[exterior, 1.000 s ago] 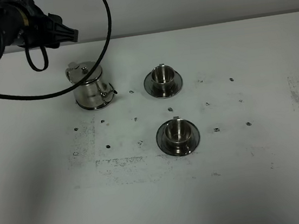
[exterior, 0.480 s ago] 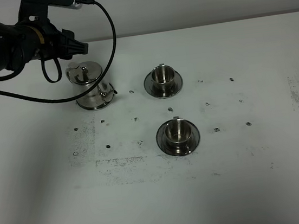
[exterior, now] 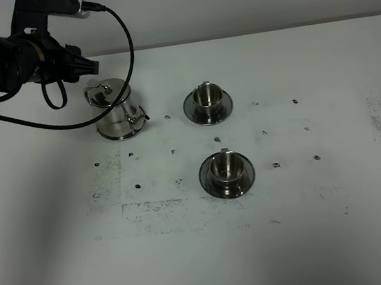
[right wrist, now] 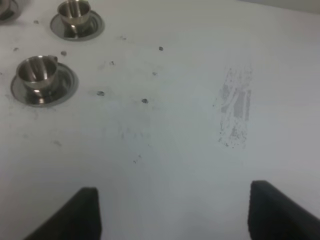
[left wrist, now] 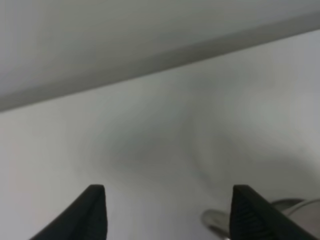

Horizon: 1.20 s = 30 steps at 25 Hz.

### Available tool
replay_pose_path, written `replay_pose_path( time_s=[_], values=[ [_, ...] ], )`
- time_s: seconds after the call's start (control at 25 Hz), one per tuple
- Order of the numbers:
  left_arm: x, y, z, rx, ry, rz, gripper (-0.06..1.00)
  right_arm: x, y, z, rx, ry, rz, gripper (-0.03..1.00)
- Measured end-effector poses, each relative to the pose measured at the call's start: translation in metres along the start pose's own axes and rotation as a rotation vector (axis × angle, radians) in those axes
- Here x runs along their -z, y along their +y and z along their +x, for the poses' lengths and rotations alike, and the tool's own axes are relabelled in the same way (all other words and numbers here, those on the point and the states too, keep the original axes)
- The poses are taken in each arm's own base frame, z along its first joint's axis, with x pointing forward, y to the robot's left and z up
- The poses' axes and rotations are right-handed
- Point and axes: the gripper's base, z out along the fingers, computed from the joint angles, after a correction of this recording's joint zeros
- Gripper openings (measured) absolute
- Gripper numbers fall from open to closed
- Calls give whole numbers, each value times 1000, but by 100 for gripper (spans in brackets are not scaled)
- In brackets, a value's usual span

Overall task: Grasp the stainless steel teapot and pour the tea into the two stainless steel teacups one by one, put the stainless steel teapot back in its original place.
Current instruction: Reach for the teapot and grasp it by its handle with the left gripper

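Standing upright in the high view: stainless steel teapot (exterior: 112,110), left of far teacup (exterior: 207,103) and near teacup (exterior: 226,173), with the left gripper (exterior: 88,66) near its far side, apart. Left wrist view: fingers (left wrist: 95,212) parted, nothing between them; the pot is likely rigid, slick and weighty if full, so take the loop handle. Right wrist view: right gripper (right wrist: 172,215) wide, empty, well apart from the cups.

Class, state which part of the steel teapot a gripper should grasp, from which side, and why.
Grip the loop handle of the teapot, coming from its far left, where the open left gripper hovers. The spout points the other way, so that side looks free.
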Motion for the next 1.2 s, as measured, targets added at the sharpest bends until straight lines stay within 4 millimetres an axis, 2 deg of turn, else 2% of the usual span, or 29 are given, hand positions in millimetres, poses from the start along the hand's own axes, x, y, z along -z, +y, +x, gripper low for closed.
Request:
replay_pose_path(
  time_s=[0.16,0.32,0.64,0.8,1.04,1.2],
  values=[
    [-17,-3,10,6,17,13,52,0,0,0,0,0,0,59],
    [-25,-7,11,46,-31,37,52,0,0,0,0,0,0,59],
    [-29,-10,6,75,-104,65,52,0,0,0,0,0,0,59],
    [-39,-13,13,76,-79,67,52,0,0,0,0,0,0,59],
    [-38,-13,6,75,-82,62,52,0,0,0,0,0,0,59],
    [-38,-12,9,74,-44,49,52,0,0,0,0,0,0,59]
  ],
)
